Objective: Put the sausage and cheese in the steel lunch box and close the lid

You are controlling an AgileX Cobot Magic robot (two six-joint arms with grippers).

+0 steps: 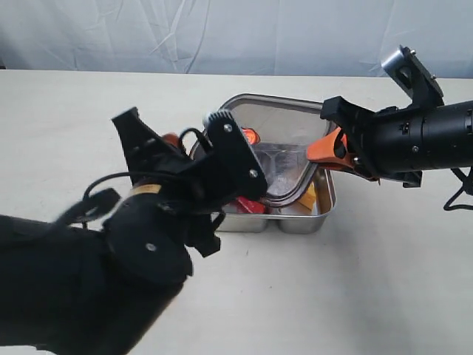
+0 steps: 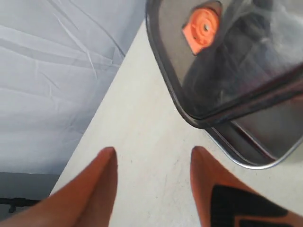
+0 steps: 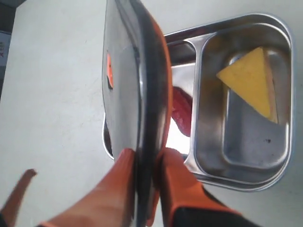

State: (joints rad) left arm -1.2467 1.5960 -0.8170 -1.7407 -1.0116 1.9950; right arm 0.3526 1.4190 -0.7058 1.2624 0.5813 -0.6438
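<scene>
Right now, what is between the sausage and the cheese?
The divider of the steel lunch box stands between the sausage and the cheese; the right wrist view shows it.

text: none readable | labels, brands: none legible | numbers, signs: none legible on any surface

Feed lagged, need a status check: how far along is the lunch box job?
Done: the cheese lies in one compartment of the steel lunch box, the sausage in the other. In hand: the right gripper pinches the lid by its edge, holding it tilted over the box. The left gripper is open, empty. Left: seat the lid flat and close it.
</scene>
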